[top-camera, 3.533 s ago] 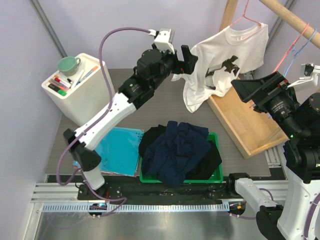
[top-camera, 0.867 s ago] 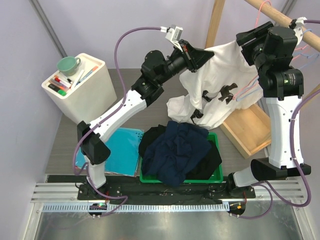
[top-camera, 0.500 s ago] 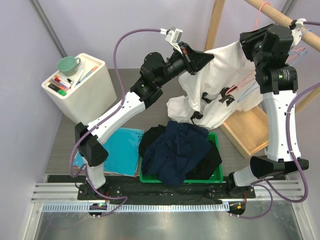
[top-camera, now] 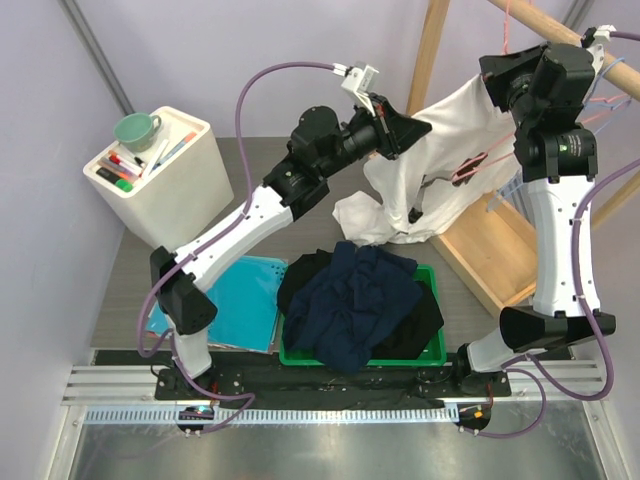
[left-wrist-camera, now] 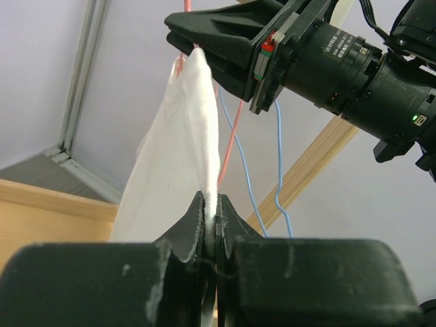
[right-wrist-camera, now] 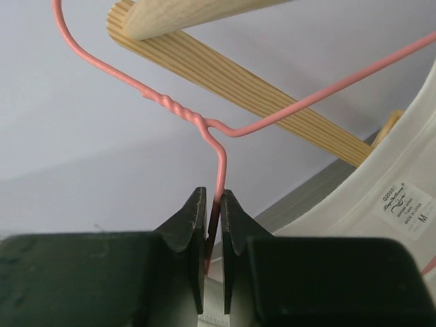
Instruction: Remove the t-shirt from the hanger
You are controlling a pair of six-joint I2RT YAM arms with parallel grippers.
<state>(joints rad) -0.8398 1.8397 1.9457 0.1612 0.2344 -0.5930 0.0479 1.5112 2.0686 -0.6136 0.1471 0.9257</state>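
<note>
The white t-shirt (top-camera: 430, 170) hangs stretched between my two grippers, high above the table. My left gripper (top-camera: 415, 128) is shut on a bunched edge of the shirt. In the left wrist view the fabric (left-wrist-camera: 184, 150) runs up from the left gripper (left-wrist-camera: 210, 204) to the right gripper (left-wrist-camera: 225, 41). My right gripper (top-camera: 497, 75) is shut on the pink wire hanger (right-wrist-camera: 219, 163) just below its twisted neck. The right wrist view shows that wire pinched in the right gripper (right-wrist-camera: 213, 197), with the shirt's collar and label (right-wrist-camera: 388, 204) at the right.
The hanger's hook goes over a wooden rail (top-camera: 560, 35). A blue wire hanger (left-wrist-camera: 278, 157) hangs beside it. Below are a green basket (top-camera: 432, 350) of dark clothes (top-camera: 355, 300), a wooden box (top-camera: 490, 255), a teal folder (top-camera: 235, 300) and a white stand with a mug (top-camera: 165, 170).
My right gripper has shut on the hanger's wire. My left gripper has moved to the right with the shirt.
</note>
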